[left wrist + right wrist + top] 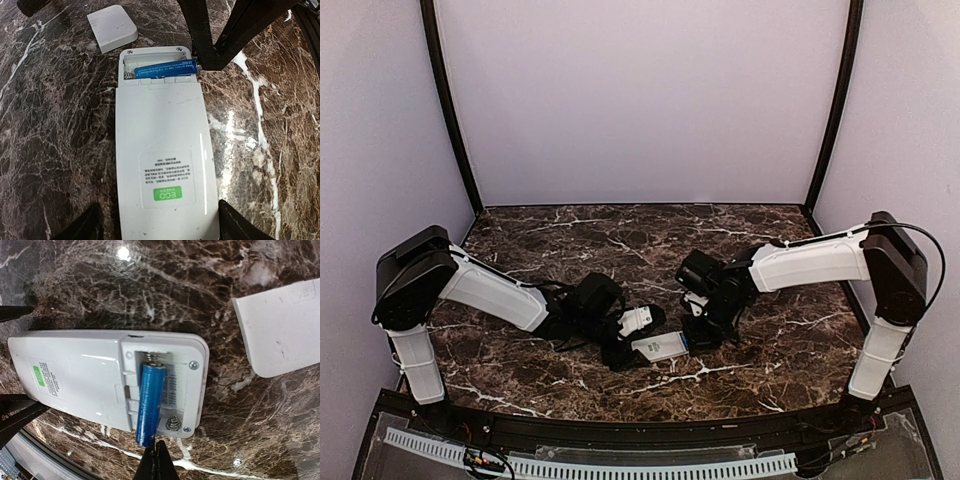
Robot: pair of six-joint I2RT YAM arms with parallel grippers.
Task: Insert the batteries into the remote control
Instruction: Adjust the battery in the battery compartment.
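Now, with the remote (160, 150) face down on the bench (50, 125), your left tool (160, 222) spread wide astride it and holding nothing, treat the blue battery (150, 400) lying askew in the open bay as light, stiff and slick, so press its overhanging end with your empty, pinched-shut right tool (157, 460).

Remote control (165, 150): slim white handset, face down on the counter (50, 125), back up, green ECO label near 1 end. Battery bay at the other end stands uncovered, 1 coil spring bare.
1 battery (150, 400): blue casing, lying in the bay but askew, 1 end against the inner contact, the other end poking past the remote's side edge.
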